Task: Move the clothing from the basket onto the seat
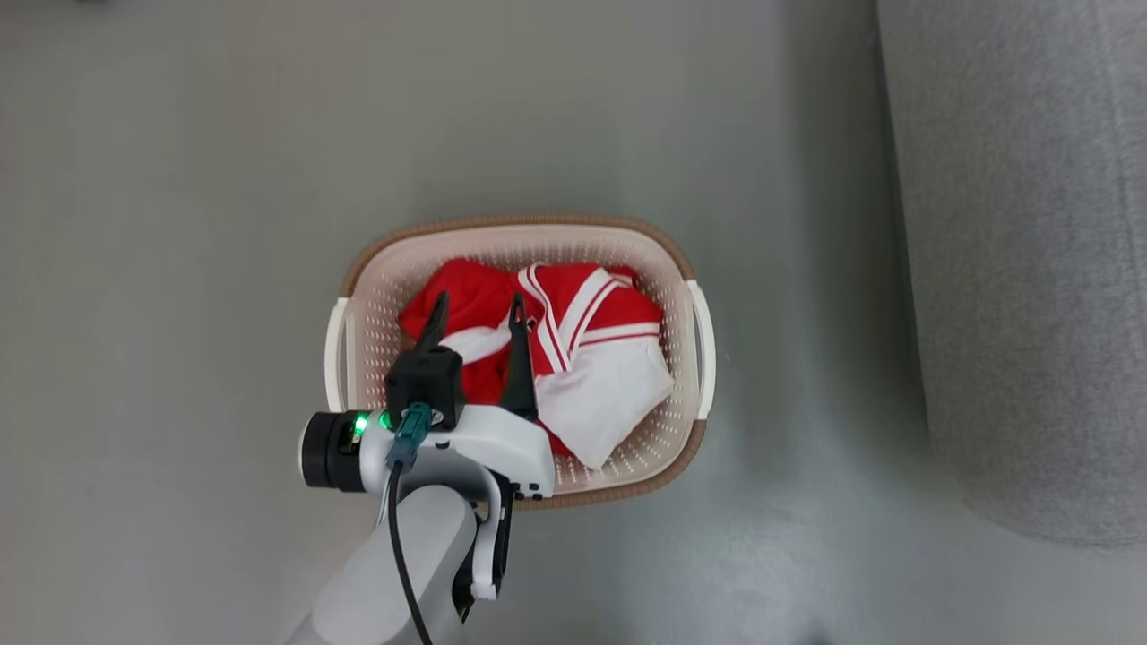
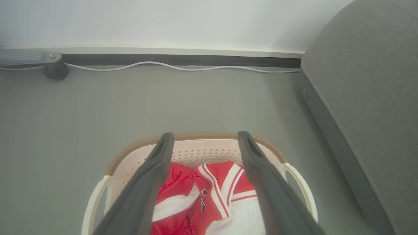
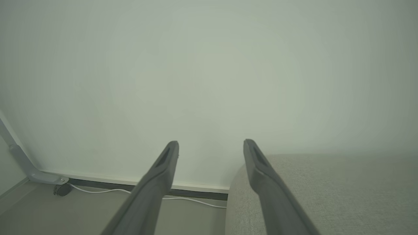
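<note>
Left gripper (image 1: pixel 478 302): you find its fingers spread wide over the basket (image 1: pixel 520 220), pinching nothing.
Right gripper (image 3: pixel 211 143): spread, empty, pointing at the wall (image 3: pixel 209 65).
Clothing (image 1: pixel 591 340): crumpled inside the basket (white panel uppermost).
Basket: on the floor (image 1: pixel 179 269), near the seat (image 1: pixel 1030 269), not touching.

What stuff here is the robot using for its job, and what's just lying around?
For the job: the red and white clothing, the basket holding it, the grey seat, the open left gripper over the basket.

Just lying about: the white cable along the wall, the small black wheel.
</note>
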Controlling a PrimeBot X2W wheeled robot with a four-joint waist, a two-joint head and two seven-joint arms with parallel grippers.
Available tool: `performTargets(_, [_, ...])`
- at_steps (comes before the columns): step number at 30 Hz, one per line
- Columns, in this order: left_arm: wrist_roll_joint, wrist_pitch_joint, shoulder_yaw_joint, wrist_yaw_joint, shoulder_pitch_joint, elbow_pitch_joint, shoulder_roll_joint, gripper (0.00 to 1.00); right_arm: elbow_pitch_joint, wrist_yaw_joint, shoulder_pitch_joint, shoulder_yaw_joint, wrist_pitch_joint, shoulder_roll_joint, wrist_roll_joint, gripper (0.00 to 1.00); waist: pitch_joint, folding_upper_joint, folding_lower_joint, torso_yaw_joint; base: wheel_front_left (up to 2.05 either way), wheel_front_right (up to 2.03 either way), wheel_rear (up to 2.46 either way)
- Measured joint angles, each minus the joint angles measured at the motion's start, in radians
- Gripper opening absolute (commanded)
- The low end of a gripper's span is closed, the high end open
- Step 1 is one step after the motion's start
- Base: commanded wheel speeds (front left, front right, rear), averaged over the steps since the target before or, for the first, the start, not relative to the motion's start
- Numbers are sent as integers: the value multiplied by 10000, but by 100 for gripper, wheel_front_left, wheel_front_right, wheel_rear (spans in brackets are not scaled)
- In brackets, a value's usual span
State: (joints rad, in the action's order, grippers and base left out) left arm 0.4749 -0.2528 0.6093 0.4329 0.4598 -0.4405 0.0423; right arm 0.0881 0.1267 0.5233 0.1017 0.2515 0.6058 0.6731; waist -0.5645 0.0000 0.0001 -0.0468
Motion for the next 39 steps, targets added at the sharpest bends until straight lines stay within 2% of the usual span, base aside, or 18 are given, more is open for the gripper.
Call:
performTargets(7, [913, -4, 742, -21, 896, -531, 10, 100, -510, 0, 237, -318, 2, 297, 148, 100, -1251, 0, -1, -94, 0, 0, 0])
performTargets(19, [2150, -29, 1766, -633, 2539, -1925, 23, 100, -1124, 0, 685, -443, 35, 518, 230, 100, -2890, 0, 0, -545, 0, 0, 0])
performTargets(26, [2504, -31, 2259, -723, 3299, -3020, 33, 100, -1394, 0, 987, -349, 44, 502, 249, 100, -3483, 0, 0, -908, 0, 0, 0])
performTargets(31, [2895, -31, 2650, -568, 3813, -3896, 31, 100, -1436, 0, 1086, -288, 44, 451, 301, 100, -3746, 0, 0, -1139, 0, 0, 0])
performTargets(37, [3870, -31, 3150, -207, 4206, -4617, 42, 100, -1478, 0, 1226, -251, 44, 364, 303, 100, -3918, 0, 0, -1337, 0, 0, 0])
performTargets(39, [4242, -31, 3352, -207, 4335, -4828, 46, 100, -1498, 0, 1239, -221, 44, 322, 305, 100, -3964, 0, 0, -1385, 0, 0, 0])
